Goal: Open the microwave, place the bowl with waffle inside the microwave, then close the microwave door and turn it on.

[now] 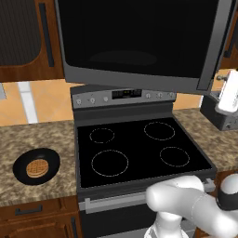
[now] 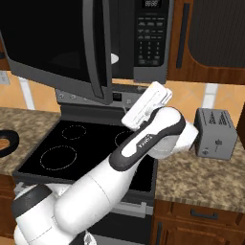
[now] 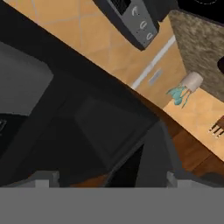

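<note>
From where I sit, the microwave door [image 2: 62, 45] hangs partly open just left of the gripper [image 3: 109, 177], a broad slab over the stove [image 1: 139, 148] that blocks any sideways pass at that height. Behind the door's edge, the microwave [image 2: 143, 38] cavity stands open and dark. Right of the hand, the toaster [image 2: 215, 133] occupies the counter [image 2: 201, 179]. Below, the cooktop's 4 rings lie bare. Far left, the bowl [image 1: 36, 166] holding the waffle [image 1: 37, 168] sits with open granite around it.
</note>
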### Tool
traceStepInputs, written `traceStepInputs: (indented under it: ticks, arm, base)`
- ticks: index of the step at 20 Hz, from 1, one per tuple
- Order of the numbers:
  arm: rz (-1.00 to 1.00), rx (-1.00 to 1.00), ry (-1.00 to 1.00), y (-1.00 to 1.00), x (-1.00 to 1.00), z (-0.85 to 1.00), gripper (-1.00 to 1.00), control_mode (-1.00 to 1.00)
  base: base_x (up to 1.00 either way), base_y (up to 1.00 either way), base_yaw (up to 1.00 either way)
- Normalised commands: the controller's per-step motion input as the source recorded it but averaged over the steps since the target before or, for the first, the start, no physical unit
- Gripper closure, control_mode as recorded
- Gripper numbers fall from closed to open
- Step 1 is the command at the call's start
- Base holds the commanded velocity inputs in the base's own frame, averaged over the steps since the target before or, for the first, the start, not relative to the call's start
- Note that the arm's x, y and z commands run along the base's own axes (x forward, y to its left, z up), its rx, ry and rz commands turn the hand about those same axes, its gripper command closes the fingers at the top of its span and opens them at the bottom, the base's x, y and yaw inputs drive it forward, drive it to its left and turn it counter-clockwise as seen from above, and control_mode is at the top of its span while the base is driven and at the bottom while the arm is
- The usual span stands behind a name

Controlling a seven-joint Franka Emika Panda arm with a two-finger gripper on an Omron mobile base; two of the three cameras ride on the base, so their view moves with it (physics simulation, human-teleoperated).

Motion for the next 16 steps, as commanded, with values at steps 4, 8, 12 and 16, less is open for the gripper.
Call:
traceStepInputs:
  ticks: [4,8,12,16]
  arm:
    - [0.35,-0.06,0.00,0.91,0.39,0.03,-1.00,-1.00]
    - [0.29,-0.20,-0.06,1.00,-0.29,0.00,-1.00,-1.00]
    - [0.26,-0.17,-0.15,1.00,-0.98,0.00,-1.00,-1.00]
    - [0.21,-0.15,-0.15,1.00,-1.00,0.00,-1.00,-1.00]
  base:
    - [0.00,0.00,0.00]
    - [0.00,0.00,0.00]
    - [0.00,0.00,0.00]
    - [0.00,0.00,0.00]
